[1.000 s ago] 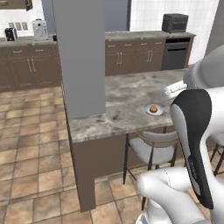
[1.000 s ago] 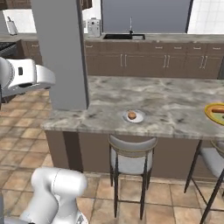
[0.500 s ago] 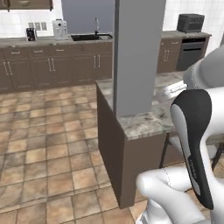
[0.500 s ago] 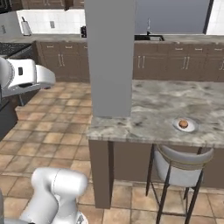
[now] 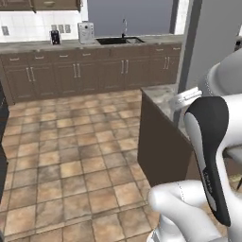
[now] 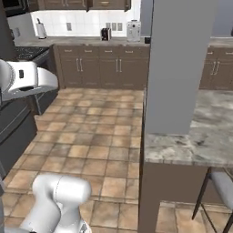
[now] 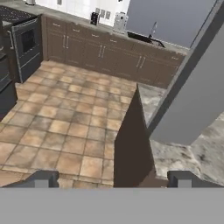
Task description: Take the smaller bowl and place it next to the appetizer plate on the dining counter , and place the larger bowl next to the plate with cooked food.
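You are looking at the end of the dining counter (image 6: 200, 141), a grey-brown marbled surface on a dark brown base; its long axis runs away to the right in the right base view, and its short end faces the tiled floor (image 5: 71, 160). 1 tall grey pillar (image 6: 182, 63) stands on that end. In the hand view the same surface lies at the right, its corner toward the camera. 1 stool (image 6: 218, 186) sits under the counter edge at lower right in the right base view.

The gripper (image 7: 111, 180) shows its 2 fingers (image 7: 43, 179) wide apart with nothing between them, held above the floor just beside the counter's dark base.

Along the far wall you have 1 run of brown cabinets (image 5: 94, 71) with 1 sink (image 5: 120, 40), 1 coffee machine (image 5: 85, 32) and 1 small dark appliance (image 5: 55, 37). 1 stove (image 7: 24, 43) stands at the left in the hand view.
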